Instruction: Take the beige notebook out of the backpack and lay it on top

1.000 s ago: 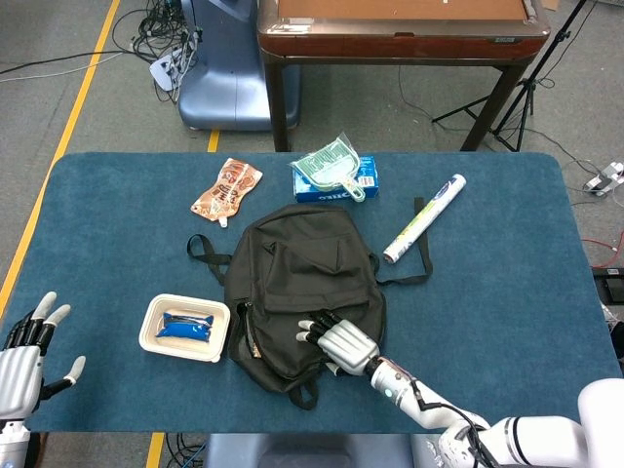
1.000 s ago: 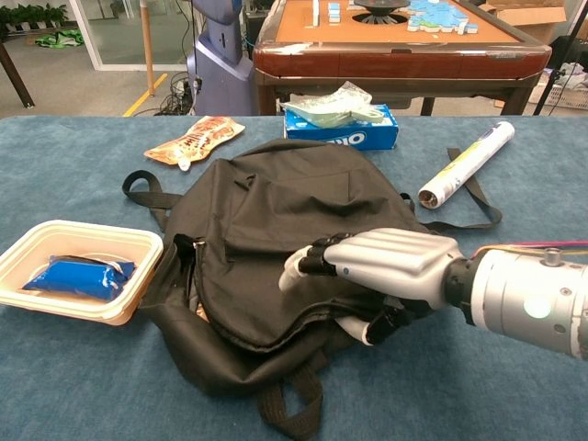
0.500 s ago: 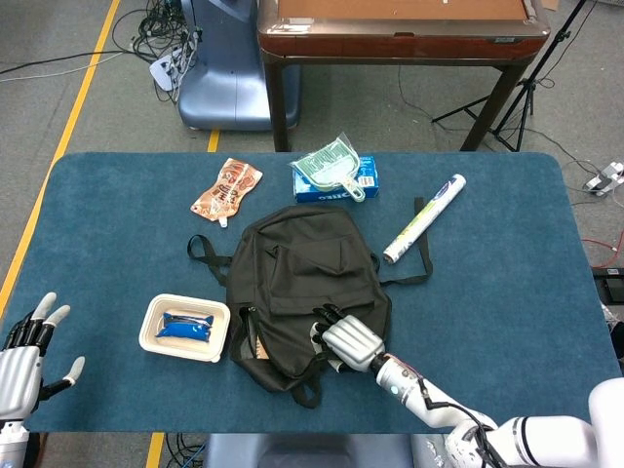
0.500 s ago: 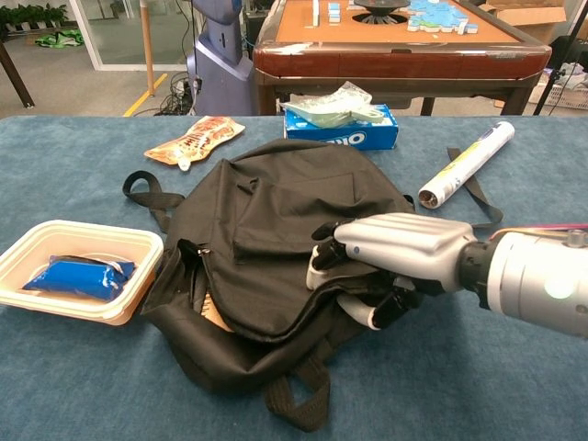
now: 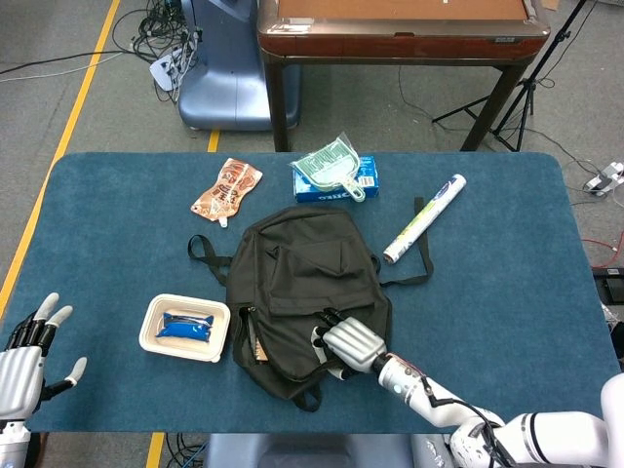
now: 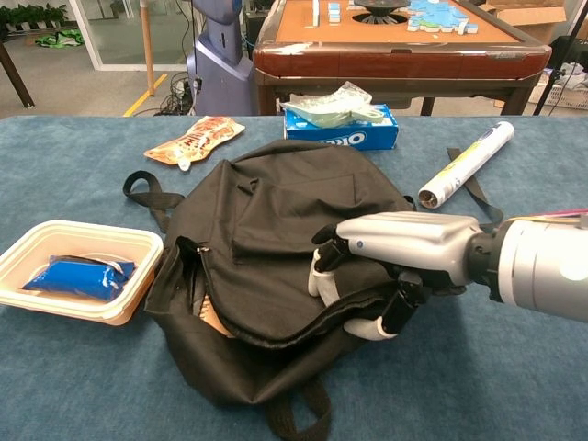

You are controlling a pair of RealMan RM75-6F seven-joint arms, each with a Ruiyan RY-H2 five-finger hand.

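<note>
At the table's left corner the left hand (image 5: 21,370) hovers with fingers spread, holding nothing. Next lies a tray (image 6: 55,241) with a blue packet (image 6: 81,277). The black backpack (image 6: 276,211) sits mid-table, its side zipper gaping; a sliver of the beige notebook (image 6: 213,319) shows inside the opening. The right hand (image 6: 400,260) grips the backpack's lower flap, fabric pinched between thumb and fingers. A tube (image 6: 466,163) lies farther right.

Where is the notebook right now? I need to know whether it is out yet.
Still inside the backpack: in the chest view a beige corner of the notebook peeks from the open zipper on its left side, near the tray.
</note>
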